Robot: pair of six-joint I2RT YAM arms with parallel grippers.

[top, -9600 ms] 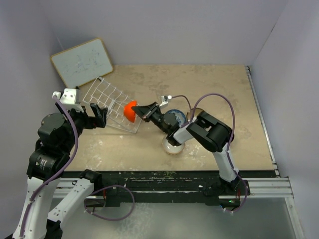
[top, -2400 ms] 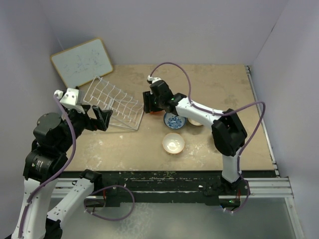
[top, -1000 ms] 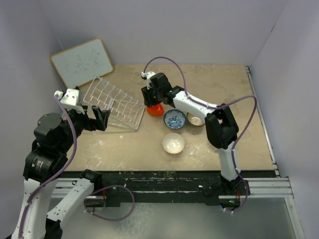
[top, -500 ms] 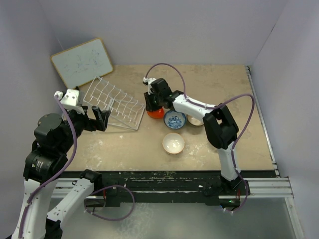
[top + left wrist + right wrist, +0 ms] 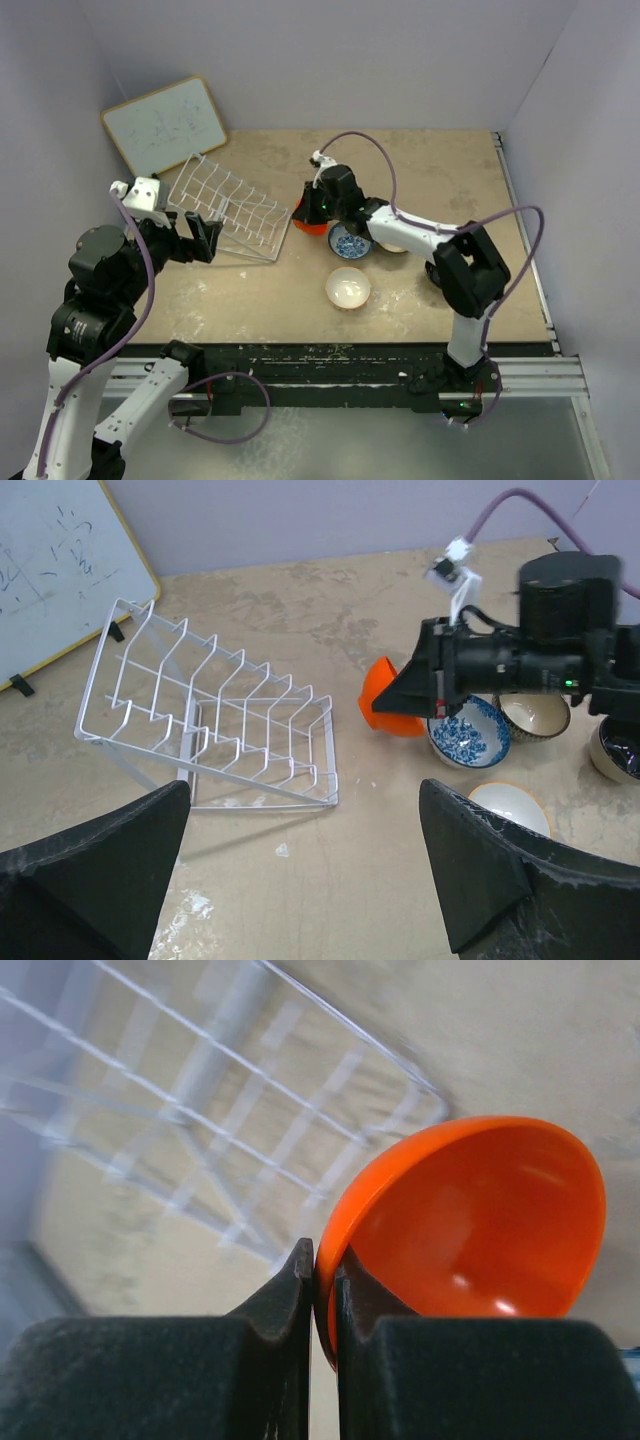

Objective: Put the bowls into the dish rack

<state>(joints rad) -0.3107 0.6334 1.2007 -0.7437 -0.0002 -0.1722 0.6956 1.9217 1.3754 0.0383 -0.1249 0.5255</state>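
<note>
**Overhead view.** The dish rack [image 5: 225, 208] stands tilted on the left part of the tabletop [image 5: 440, 170]. A whiteboard [image 5: 165, 125] leans in the corner behind it. The right gripper [image 5: 306, 208] holds the orange bowl [image 5: 314, 226] just beside the rack's right end, outside the rack. The blue-and-white bowl [image 5: 350, 242] sits immediately right of the orange one. The white bowl [image 5: 348, 288] lies apart, nearer the front edge. Bare surface runs along the back and right of the table. The left gripper [image 5: 200, 240] hangs at the rack's near side.

**Left wrist view.** The left jaws are spread wide with nothing between them. The rack is thin pale wire, a grid with rows of bent prongs. The orange bowl is tipped on its side, and contact with the table cannot be determined. The tan bowl [image 5: 535, 712] sits to the right of the patterned one. A dark-lined bowl [image 5: 618, 752] is cut off by the right edge.

**Right wrist view.** The black fingers [image 5: 150, 1380] are closed on the orange bowl's rim, one inside and one outside. The bowl's interior is smooth and glossy. The rack wires behind it are blurred.
</note>
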